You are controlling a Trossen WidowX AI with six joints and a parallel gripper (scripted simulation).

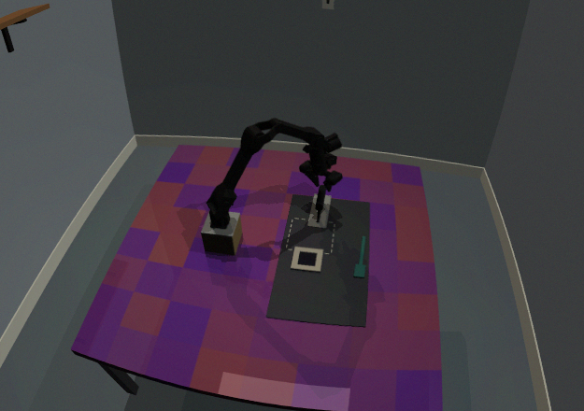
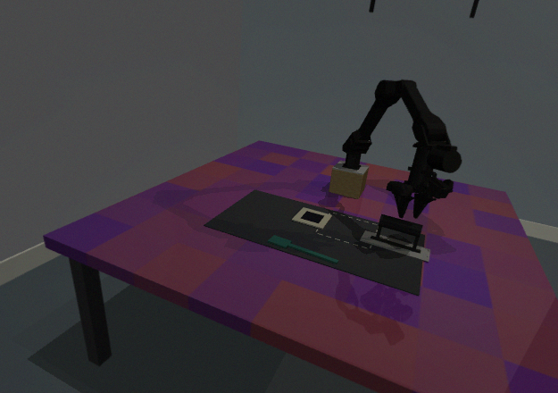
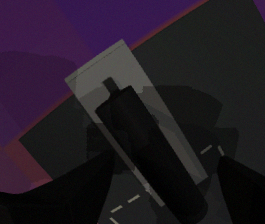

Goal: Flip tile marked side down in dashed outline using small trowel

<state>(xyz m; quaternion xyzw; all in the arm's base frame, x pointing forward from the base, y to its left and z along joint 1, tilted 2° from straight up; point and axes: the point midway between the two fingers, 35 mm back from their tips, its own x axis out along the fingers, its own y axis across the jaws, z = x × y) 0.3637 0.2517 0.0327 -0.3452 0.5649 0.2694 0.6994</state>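
The tile (image 1: 306, 259) (image 2: 312, 217) lies flat on the mat, pale with a dark square facing up, at the near edge of the dashed outline (image 1: 333, 238) (image 2: 344, 239) in the top view. The trowel, a grey plate with a raised black handle (image 1: 320, 208) (image 2: 400, 225) (image 3: 143, 135), rests flat at the mat's far end; its near end reaches over the outline's far edge. My gripper (image 1: 321, 185) (image 2: 409, 216) is open and empty, pointing down just above the handle. In the wrist view the handle runs diagonally between the fingers, turned relative to them.
A teal flat-bladed tool (image 1: 362, 254) (image 2: 304, 249) lies along the dark mat's (image 1: 319, 303) (image 2: 242, 208) right side in the top view. The arm's base block (image 1: 220, 239) (image 2: 348, 181) stands left of the mat there. The patchwork table (image 1: 234, 329) surrounds the mat.
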